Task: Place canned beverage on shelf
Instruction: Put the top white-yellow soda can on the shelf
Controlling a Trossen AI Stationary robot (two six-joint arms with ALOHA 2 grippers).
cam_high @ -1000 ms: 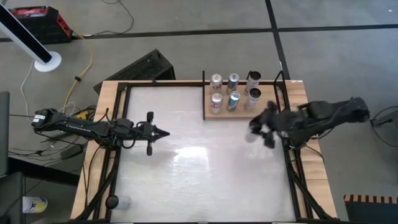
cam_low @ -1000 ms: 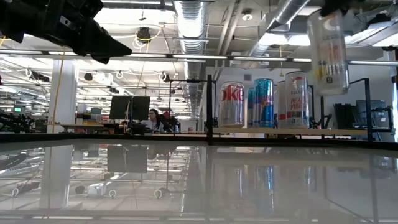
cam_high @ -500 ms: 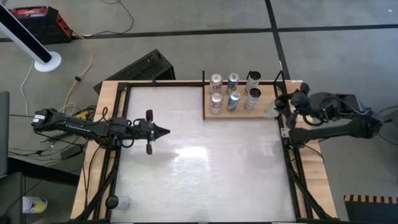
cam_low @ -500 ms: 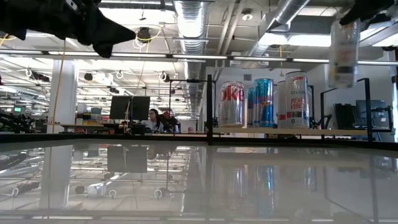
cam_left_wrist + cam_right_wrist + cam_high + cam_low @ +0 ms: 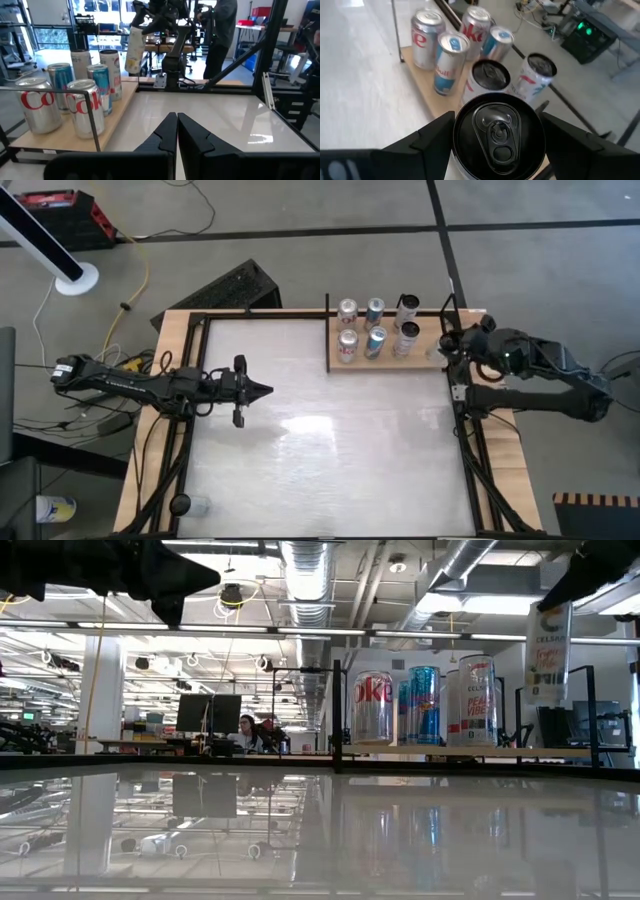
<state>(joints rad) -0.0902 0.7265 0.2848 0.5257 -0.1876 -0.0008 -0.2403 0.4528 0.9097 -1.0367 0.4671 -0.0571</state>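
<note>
Tabletop (image 5: 320, 450), bare but for a white can at the front left corner: my right gripper (image 5: 496, 131) holds a can (image 5: 548, 652) above the shelf (image 5: 432, 363)'s open right end; left gripper (image 5: 262, 391) closed, near the left edge.

light: bright, overhead ceiling lamps (image 5: 300, 570) | glare: white sheen on table (image 5: 300, 430) | blur: none

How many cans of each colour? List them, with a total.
Silver Coke cans: 2
Blue cans: 2
White cans on the shelf: 2
White can held in the right gripper: 1
White can on the table: 1
Total: 8
</note>
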